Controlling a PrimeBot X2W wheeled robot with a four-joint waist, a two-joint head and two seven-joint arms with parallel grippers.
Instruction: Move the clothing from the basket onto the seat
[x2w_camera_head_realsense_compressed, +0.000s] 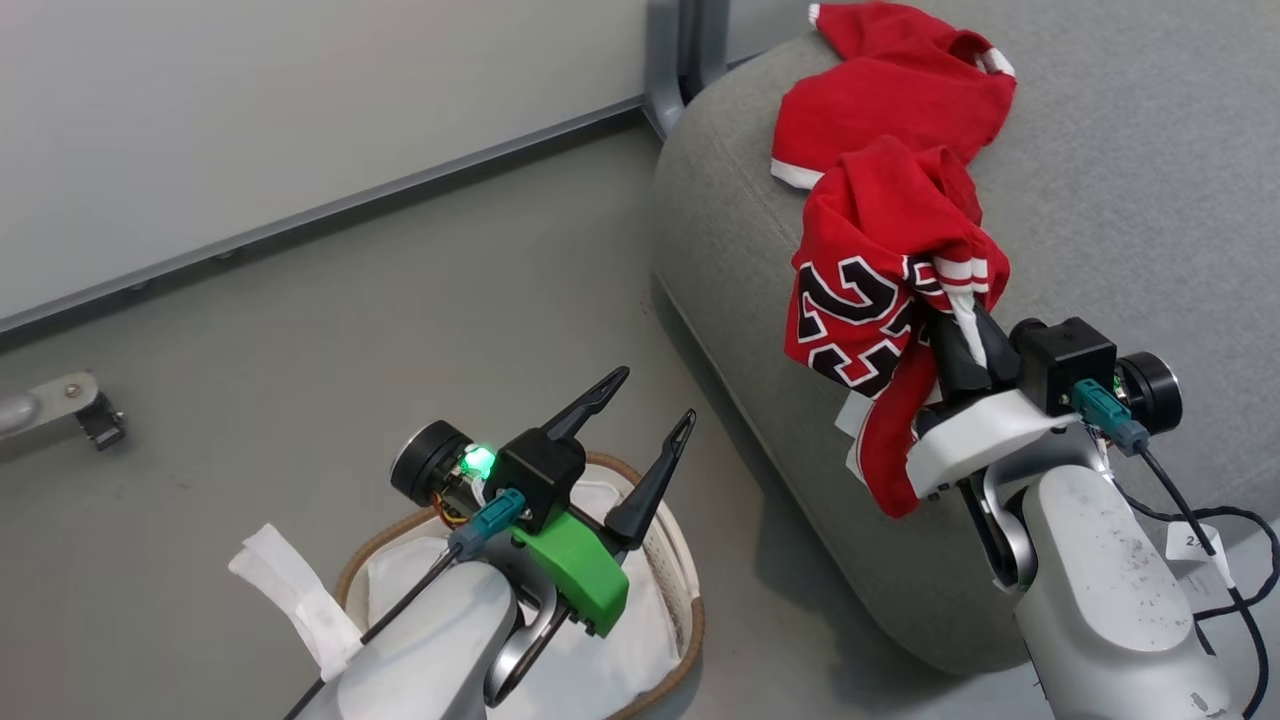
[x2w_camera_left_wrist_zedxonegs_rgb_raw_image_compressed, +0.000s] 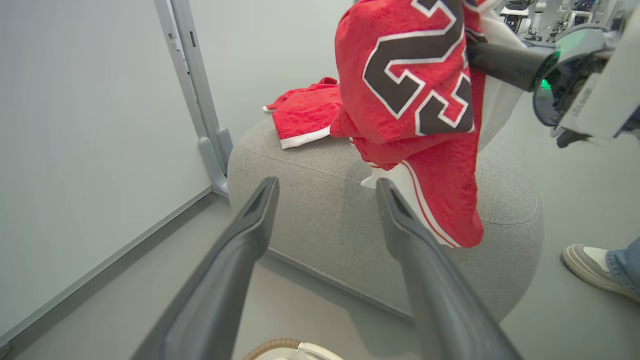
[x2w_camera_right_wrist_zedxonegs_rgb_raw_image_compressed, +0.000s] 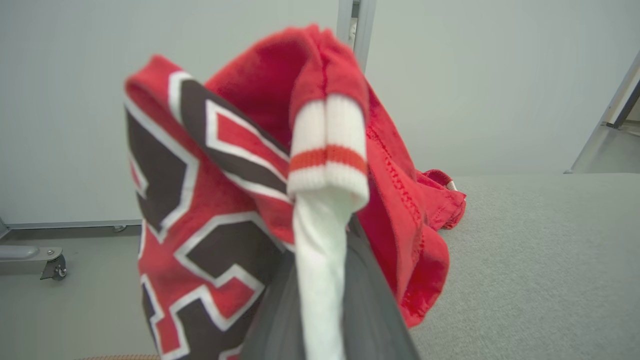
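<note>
My right gripper (x2w_camera_head_realsense_compressed: 965, 335) is shut on a red jersey (x2w_camera_head_realsense_compressed: 880, 290) with black-and-white numbers. It holds the garment up over the front left edge of the grey seat (x2w_camera_head_realsense_compressed: 1100, 200), and the cloth hangs down the seat's side. In the right wrist view, white striped trim (x2w_camera_right_wrist_zedxonegs_rgb_raw_image_compressed: 325, 150) of that jersey drapes over my fingers. A second red garment (x2w_camera_head_realsense_compressed: 890, 90) lies crumpled on the seat farther back. My left gripper (x2w_camera_head_realsense_compressed: 655, 393) is open and holds nothing, hovering above the basket (x2w_camera_head_realsense_compressed: 690, 590), where the white liner (x2w_camera_head_realsense_compressed: 600, 660) shows.
A grey metal frame post (x2w_camera_head_realsense_compressed: 680, 60) stands by the seat's far corner, against a pale wall. A wheeled metal foot (x2w_camera_head_realsense_compressed: 70, 405) sits on the floor at the left. A person's shoe (x2w_camera_left_wrist_zedxonegs_rgb_raw_image_compressed: 595, 265) rests on the floor beside the seat.
</note>
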